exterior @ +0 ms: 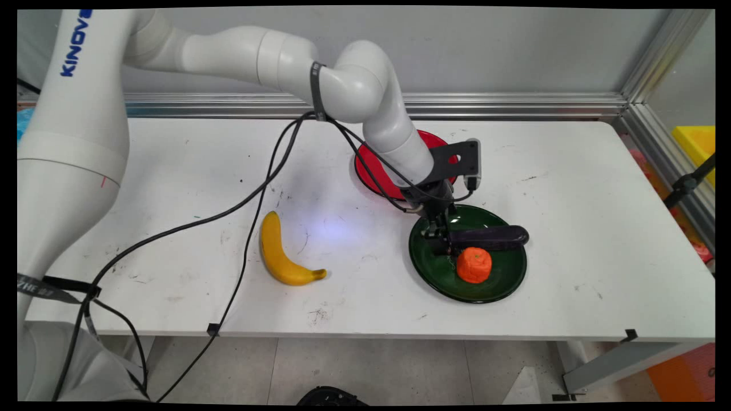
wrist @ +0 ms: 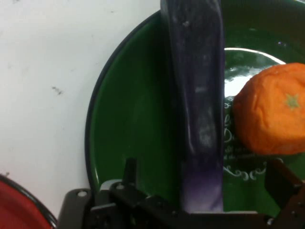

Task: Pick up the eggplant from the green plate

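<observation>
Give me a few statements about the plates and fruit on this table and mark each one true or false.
1. The orange lies on the green plate. True.
2. The banana is on the red plate. False: it lies on the bare table.
3. The purple eggplant runs between the fingers of the gripper. True.
4. The eggplant lies on the red plate. False: it is over the green plate.

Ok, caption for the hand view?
Gripper over the green plate, around the eggplant lying beside the orange.

Main view overhead, hand view close (perhaps downward), sharing green plate [exterior: 502,282] [wrist: 128,124]
</observation>
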You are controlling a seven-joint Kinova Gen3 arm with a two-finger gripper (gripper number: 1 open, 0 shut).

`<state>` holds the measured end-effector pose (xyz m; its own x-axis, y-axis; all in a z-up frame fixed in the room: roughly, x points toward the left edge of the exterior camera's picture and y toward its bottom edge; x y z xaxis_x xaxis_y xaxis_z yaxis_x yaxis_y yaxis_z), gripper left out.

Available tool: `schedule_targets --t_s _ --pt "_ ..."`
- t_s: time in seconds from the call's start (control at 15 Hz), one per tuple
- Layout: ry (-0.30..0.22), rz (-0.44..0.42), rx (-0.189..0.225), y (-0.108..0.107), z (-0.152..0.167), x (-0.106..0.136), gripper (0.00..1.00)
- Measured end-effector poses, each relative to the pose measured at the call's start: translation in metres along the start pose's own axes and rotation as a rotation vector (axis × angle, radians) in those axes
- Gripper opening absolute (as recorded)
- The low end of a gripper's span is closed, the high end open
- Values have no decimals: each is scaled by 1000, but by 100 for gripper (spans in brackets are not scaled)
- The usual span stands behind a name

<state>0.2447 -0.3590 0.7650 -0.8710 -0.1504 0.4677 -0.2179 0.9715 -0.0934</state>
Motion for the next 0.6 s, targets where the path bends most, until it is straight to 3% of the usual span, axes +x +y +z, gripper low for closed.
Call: schedule_targets --t_s 0.33,0.4,0.6 --pt "8 2 -2 0 13 -1 100" --pt "9 2 -3 0 16 -2 0" --pt "12 3 -2 0 19 -3 0"
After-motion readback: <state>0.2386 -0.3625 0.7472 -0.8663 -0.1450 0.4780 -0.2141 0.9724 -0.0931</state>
